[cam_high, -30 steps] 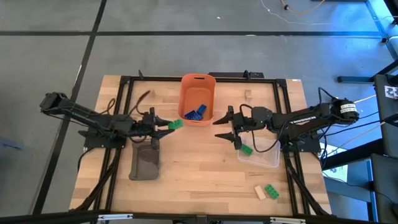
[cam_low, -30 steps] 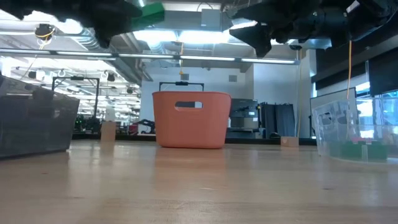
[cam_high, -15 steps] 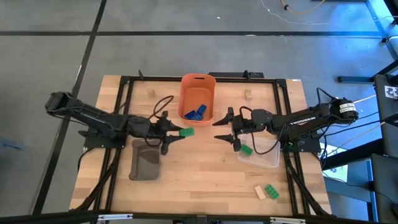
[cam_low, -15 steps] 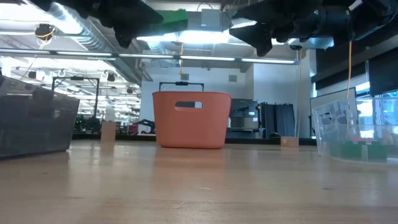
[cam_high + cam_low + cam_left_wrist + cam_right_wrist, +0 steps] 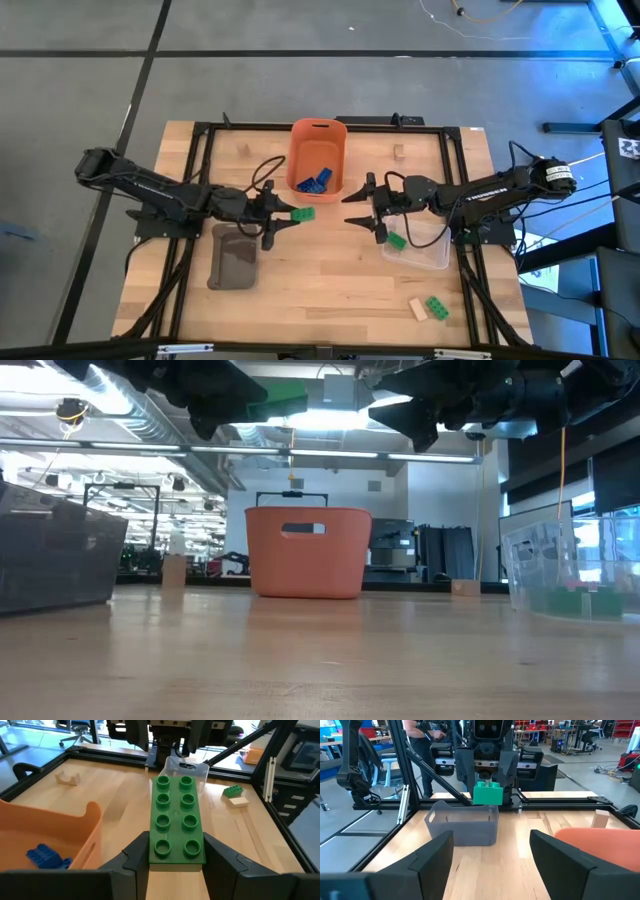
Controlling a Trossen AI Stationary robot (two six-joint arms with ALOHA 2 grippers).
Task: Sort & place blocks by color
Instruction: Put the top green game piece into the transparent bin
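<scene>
My left gripper (image 5: 289,214) hovers over the table's middle, just in front of the orange bin (image 5: 317,158), shut on a green two-by-four brick (image 5: 303,213). My right gripper (image 5: 361,208) hangs open facing it, beside the clear bin (image 5: 424,250), which holds another green brick (image 5: 396,240). Blue bricks (image 5: 312,181) lie in the orange bin. A tan brick (image 5: 418,309) and a green one (image 5: 437,307) lie on the table near its near right corner. Two more tan bricks (image 5: 243,150) (image 5: 399,152) sit toward the far edge. My left gripper pinches the green brick by its near end (image 5: 172,852), one finger (image 5: 136,854) on each long side. The fingers come level from the table's left and lie along the brick. It is lifted clear, level, studs up, its free end (image 5: 174,782) pointing toward the right arm.
The grey tray (image 5: 234,257) lies below and behind my left gripper, toward the near left. Black frame rails (image 5: 200,150) run along the table's sides. Bare wood (image 5: 330,275) lies between the grey tray and the clear bin. In the low view both grippers hang well above the tabletop.
My left gripper has carried the green brick toward the table's right and slightly nearer, from beside the orange bin's left corner to in front of it; most of the travel came early, then it slowed. The hold is unchanged.
</scene>
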